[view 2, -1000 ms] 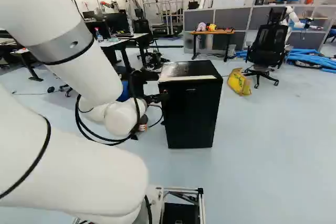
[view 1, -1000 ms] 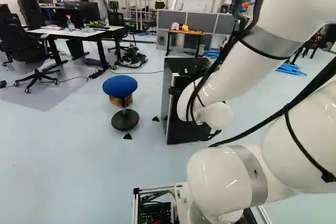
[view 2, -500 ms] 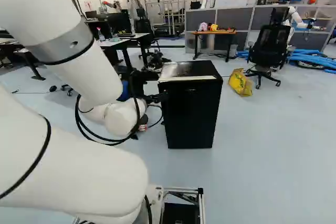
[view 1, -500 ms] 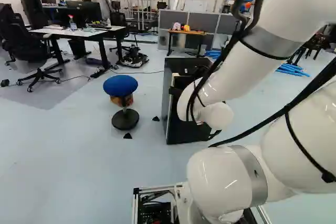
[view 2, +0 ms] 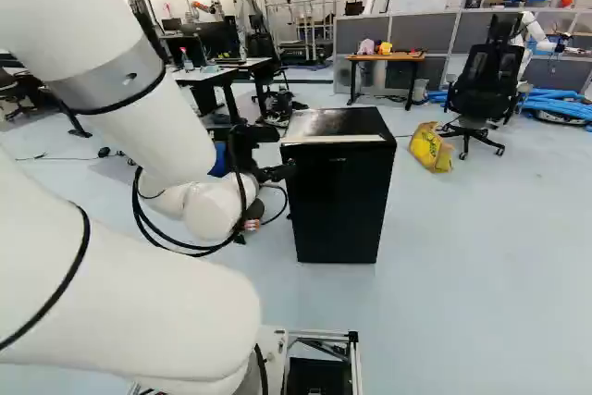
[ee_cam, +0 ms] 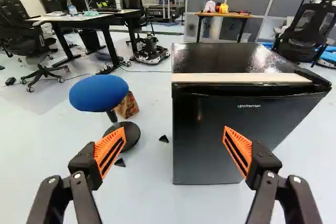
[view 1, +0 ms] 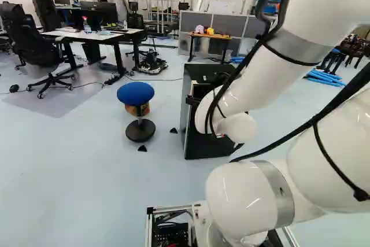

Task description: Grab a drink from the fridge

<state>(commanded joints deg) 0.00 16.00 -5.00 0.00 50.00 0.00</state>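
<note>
The black gripper (view 2: pixel 285 171) holds nothing: its two fingers stand wide apart, with orange pads (ee_cam: pixel 239 150) facing each other across the gap. Ahead of it, on the pale floor (view 2: pixel 462 275), stands the fridge (ee_cam: pixel 236 135), a squat black cabinet with a shiny top and a light strip (ee_cam: pixel 241 77) along the top's front edge. Its door appears shut, though the base views give a poor look at it, with the white arm (view 2: pixel 139 117) across part of the scene. In the wrist view one finger overlaps the fridge front, while the other reaches towards a stool (ee_cam: pixel 98 93) with a round blue seat and a dark disc for a foot. A small patterned box (ee_cam: pixel 127 106) sits behind the stool, and dark triangular pieces (ee_cam: pixel 164 139) lie between stool and fridge. At the left of the left base view, a black swivel chair (view 1: pixel 34 47) stands near a white-topped desk (view 1: pixel 95 36) bearing a spray bottle (view 1: pixel 87 26). Beyond the fridge is a wooden table (view 2: pixel 384 56) before grey partitions (view 2: pixel 412 34). A yellow bag (view 2: pixel 430 147) lies on the floor at the right of the right base view, near another office chair (view 2: pixel 486 80).
</note>
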